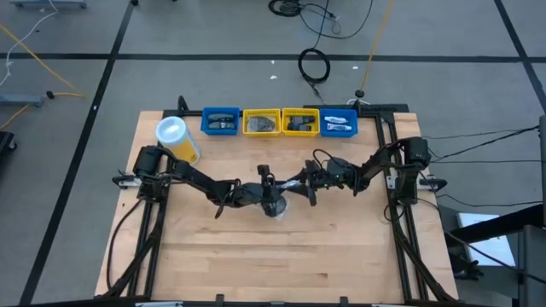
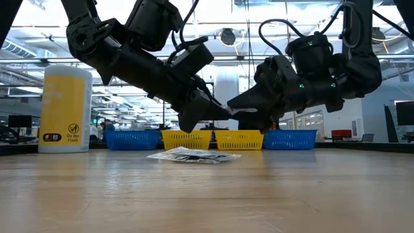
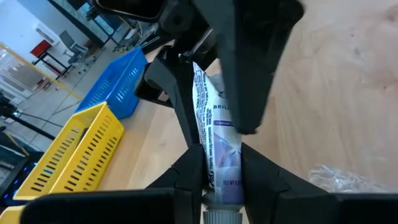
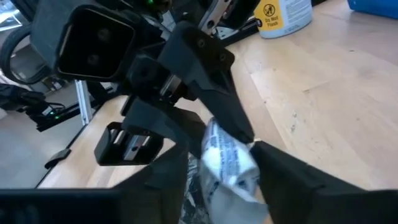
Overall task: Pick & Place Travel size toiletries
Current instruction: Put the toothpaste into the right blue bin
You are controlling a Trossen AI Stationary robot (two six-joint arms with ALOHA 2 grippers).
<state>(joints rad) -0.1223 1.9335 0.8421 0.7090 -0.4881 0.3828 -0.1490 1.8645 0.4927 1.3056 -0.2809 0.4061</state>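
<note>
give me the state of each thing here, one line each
white tube: held above the table, gripped at the cap end by the left gripper
left gripper: shut on the tube's cap end
right gripper: closing on the tube's other end
clear plastic wrap: lying flat on the table under the grippers
yellow canister: upright, lid on
bins: in a row at the table's far edge, items inside
</note>
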